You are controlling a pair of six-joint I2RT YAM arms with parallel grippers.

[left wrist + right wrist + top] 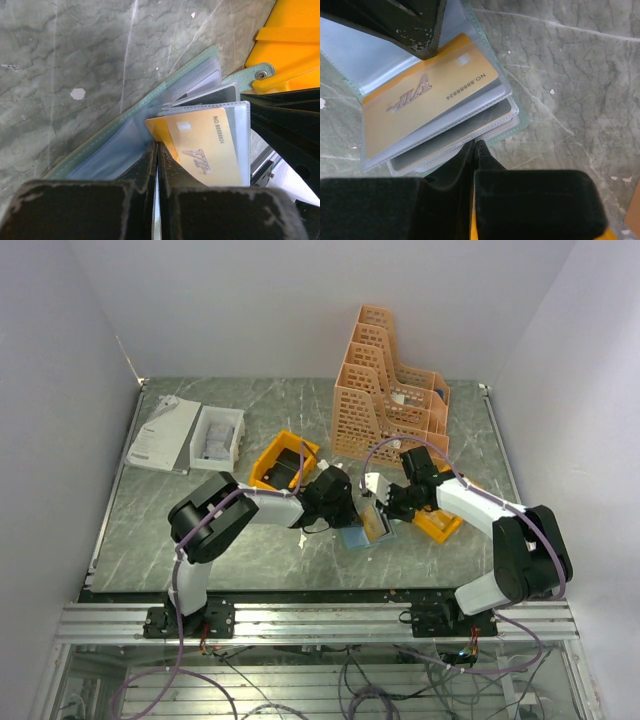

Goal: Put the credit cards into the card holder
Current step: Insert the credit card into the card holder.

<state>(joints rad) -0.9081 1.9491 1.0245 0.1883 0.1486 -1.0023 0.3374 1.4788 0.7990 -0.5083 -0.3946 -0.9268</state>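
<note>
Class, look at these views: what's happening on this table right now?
The left end effector is shut on the gold card, which sits largely inside a clear sleeve of the open card holder. The right end effector is closed at the holder's opposite edge, seemingly steadying it.

The left gripper [340,508] and right gripper [390,502] meet mid-table [150,530] over the open card holder [355,536], with a gold card [375,524] showing in it. A yellow bin [272,462] lies to their left and a second bin [440,525] to their right. Orange racks [385,390] stand behind. A white box [217,435] and papers [163,433] lie at the back left.
</note>
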